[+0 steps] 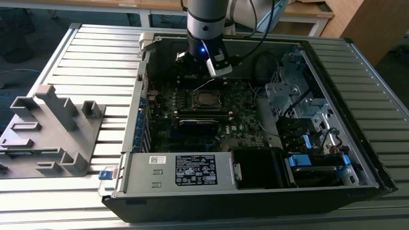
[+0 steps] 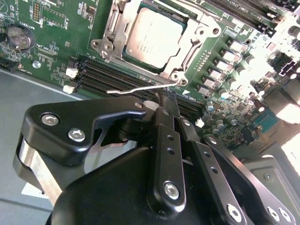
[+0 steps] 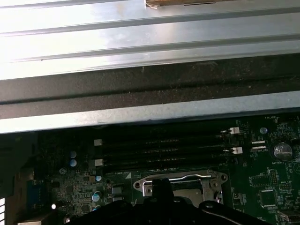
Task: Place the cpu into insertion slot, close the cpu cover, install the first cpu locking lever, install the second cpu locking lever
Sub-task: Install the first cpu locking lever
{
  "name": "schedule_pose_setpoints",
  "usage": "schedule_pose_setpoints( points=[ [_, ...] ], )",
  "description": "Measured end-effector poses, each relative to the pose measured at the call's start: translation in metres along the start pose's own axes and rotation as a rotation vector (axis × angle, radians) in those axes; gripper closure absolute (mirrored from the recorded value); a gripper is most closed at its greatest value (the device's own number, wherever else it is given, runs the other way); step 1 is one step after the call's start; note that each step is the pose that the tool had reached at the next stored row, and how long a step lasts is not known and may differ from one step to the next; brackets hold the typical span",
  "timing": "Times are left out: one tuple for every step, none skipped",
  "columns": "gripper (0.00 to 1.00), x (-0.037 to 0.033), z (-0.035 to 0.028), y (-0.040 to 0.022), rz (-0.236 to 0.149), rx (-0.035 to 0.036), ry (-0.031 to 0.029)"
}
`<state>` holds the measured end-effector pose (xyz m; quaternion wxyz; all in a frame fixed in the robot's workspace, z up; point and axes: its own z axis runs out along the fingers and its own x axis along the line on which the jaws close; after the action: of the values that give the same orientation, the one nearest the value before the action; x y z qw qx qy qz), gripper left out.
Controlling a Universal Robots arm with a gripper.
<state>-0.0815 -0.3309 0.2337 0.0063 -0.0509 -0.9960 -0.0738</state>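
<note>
The cpu [image 2: 147,37], a grey-bronze square, lies flat in the insertion slot [image 2: 213,32] on the green motherboard. The silvery cpu cover [image 2: 114,29] is folded down around it. A thin wire locking lever [image 2: 136,88] stands out from the socket's corner, lifted off the board. My black gripper [image 2: 163,97] is shut, with its tips right beside that lever; whether they touch it I cannot tell. In the exterior view the gripper [image 1: 203,76] hangs just behind the cpu [image 1: 206,99]. The first wrist view has the gripper [image 3: 162,184] over the cover [image 3: 180,178].
Long black memory slots [image 2: 117,77] run beside the socket under the lever. The open computer case [image 1: 131,120] walls the board in, with a power supply [image 1: 182,170] in front and drive cages [image 1: 300,100] on the exterior view's right. A grey fixture [image 1: 51,129] stands outside.
</note>
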Motion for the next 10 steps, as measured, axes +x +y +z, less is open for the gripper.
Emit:
schedule_pose_setpoints(
  points=[
    [0.89,0.0,0.0,0.0,0.0,0.0,0.0],
    [0.89,0.0,0.0,0.0,0.0,0.0001,0.0001],
    [0.89,0.0,0.0001,0.0004,0.0,0.0,0.0],
    [0.89,0.0001,0.0004,0.0013,0.0,-0.0002,-0.0001],
    [0.89,0.0002,0.0006,0.0027,0.0,-0.0001,0.0],
    [0.89,0.0004,0.0009,0.0041,0.0,0.0,0.0],
    [0.89,0.0006,0.0013,0.0057,0.0,0.0,0.0],
    [0.89,0.0007,0.0018,0.007,0.0,0.0,0.0],
    [0.89,0.0006,0.0024,0.0073,0.0,-0.0002,-0.0001],
    [0.89,0.0004,0.003,0.0074,0.0,-0.0002,-0.0001]
  ],
)
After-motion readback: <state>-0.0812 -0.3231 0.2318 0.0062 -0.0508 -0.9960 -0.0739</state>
